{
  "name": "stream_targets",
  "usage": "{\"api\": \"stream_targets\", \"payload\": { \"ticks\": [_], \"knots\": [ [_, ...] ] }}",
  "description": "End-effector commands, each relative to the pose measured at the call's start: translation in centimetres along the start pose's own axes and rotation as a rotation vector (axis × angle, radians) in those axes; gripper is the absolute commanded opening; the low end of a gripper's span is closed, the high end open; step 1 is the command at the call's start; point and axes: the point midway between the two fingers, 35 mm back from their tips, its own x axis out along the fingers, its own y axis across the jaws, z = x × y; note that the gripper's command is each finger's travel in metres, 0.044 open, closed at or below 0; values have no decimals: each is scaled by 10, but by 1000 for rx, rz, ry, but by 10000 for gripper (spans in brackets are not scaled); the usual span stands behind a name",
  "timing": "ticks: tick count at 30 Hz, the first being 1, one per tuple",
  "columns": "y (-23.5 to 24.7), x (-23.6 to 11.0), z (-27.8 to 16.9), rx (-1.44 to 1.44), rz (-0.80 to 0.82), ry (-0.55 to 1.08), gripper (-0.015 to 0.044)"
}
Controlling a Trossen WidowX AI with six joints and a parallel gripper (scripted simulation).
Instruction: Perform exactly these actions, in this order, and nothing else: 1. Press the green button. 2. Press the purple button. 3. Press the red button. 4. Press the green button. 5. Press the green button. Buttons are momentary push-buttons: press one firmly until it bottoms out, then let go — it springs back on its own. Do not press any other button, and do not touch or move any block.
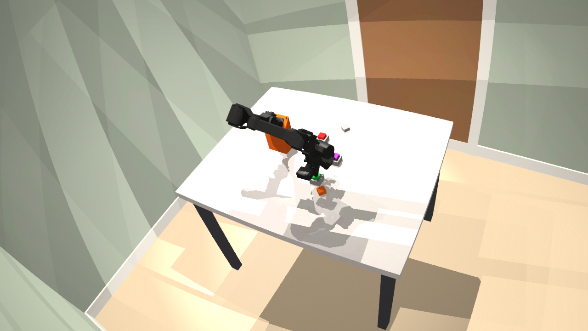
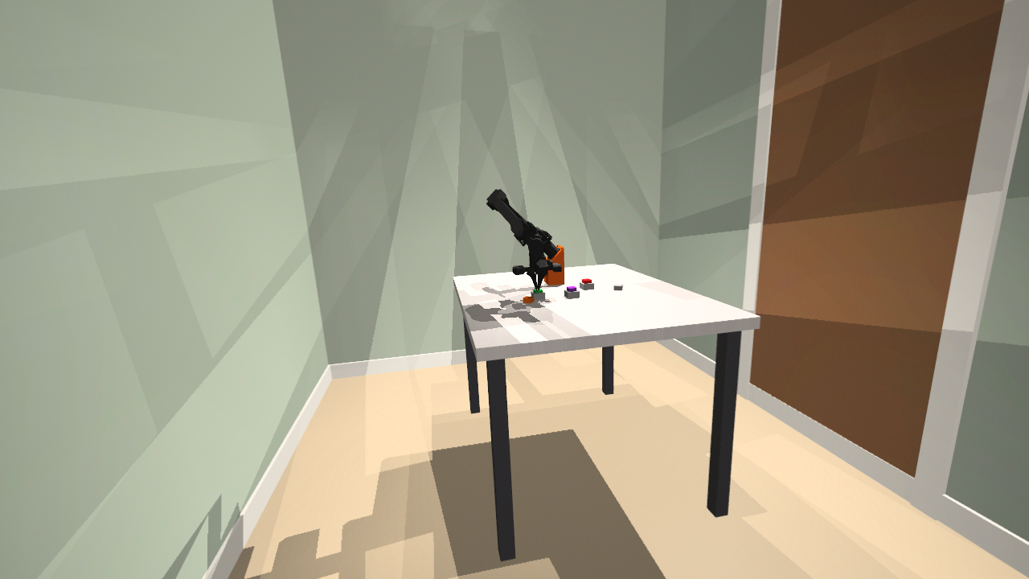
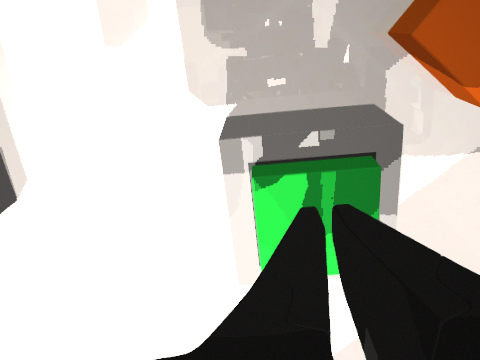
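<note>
The green button sits in a grey housing on the white table. My gripper is shut and empty, pointing down with its fingertips resting on the green button's top. The purple button stands just beyond it. The red button stands further back, beside my arm.
A small orange block lies close to the green button on its near side. A small white block lies at the back. The orange arm base stands at the table's left edge.
</note>
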Motion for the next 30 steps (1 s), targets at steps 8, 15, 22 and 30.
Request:
{"api": "stream_targets", "payload": {
  "ticks": [8, 15, 22, 30],
  "knots": [
    [1, -31, -1, -6, 6, 5, 20],
    [1, -92, -1, -6, 8, 5, 20],
    [11, -93, 4, -6, 12, 4, 20],
    [132, -94, 23, -5, 15, 4, 20]
  ]
}}
